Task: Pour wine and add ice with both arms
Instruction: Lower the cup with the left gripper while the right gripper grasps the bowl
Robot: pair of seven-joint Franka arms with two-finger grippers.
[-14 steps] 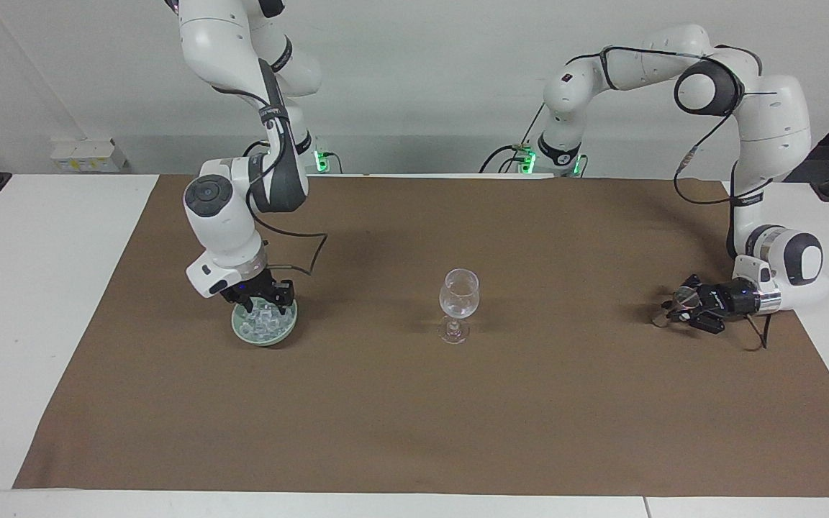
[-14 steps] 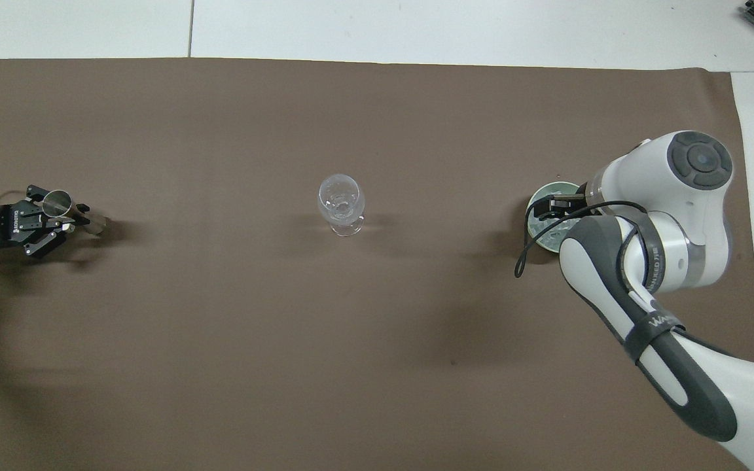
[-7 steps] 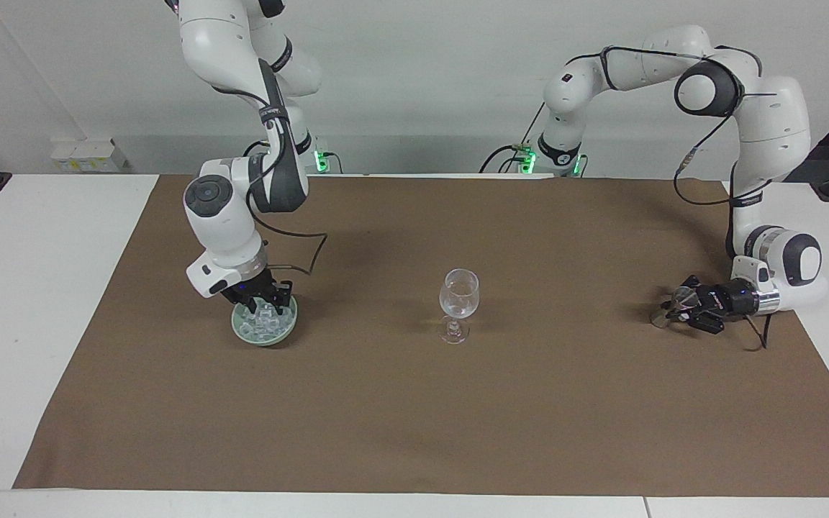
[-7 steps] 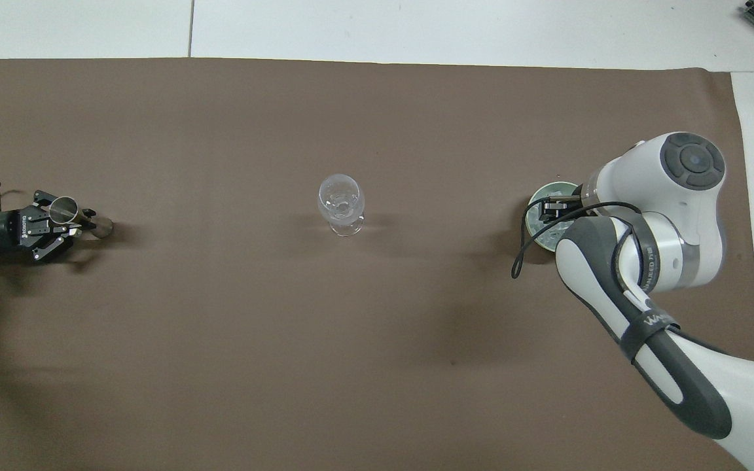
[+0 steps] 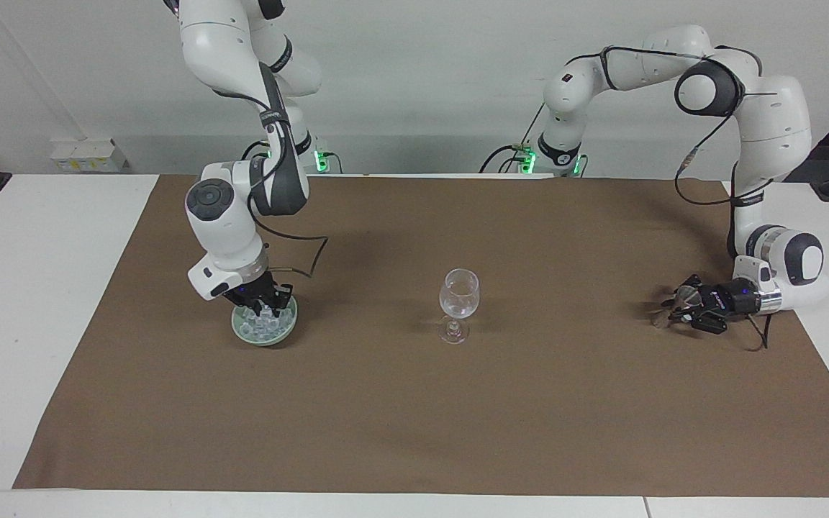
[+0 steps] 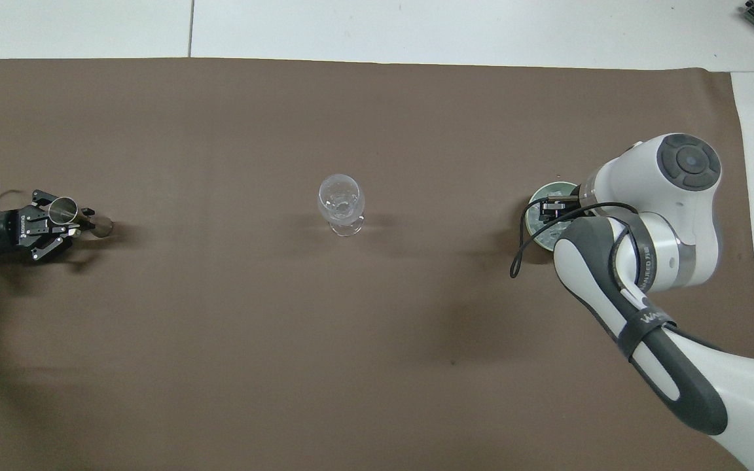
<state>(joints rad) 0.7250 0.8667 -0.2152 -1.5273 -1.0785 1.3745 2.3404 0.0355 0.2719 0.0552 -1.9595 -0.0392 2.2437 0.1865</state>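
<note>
Facing view tells it best: the right gripper [image 5: 265, 305] is down over the green bowl [image 5: 242, 333] of ice [image 5: 265, 328], about mid-height in the frame toward the right arm's end of the worktop. Its jaws were apart a second ago and are now closing right in the pile. Looks like it went for a cube, though I can't tell whether one is actually pinched in there. In the overhead view the arm's big wrist covers most of the bowl, so no help from that side.

The left gripper [image 5: 681, 308] sits low at the other end with a small metal cup [image 6: 63, 210] standing upright at its tip. It has barely shifted, and I can't tell whether its jaws are clamped on the cup or letting go.

The wine glass [image 5: 459, 295] stands upright dead centre of the frame, untouched, and looks clear to me, with no ice in it. So my read is that the ice step is just kicking off: next it needs a clean lift and a carry over to the glass.
</note>
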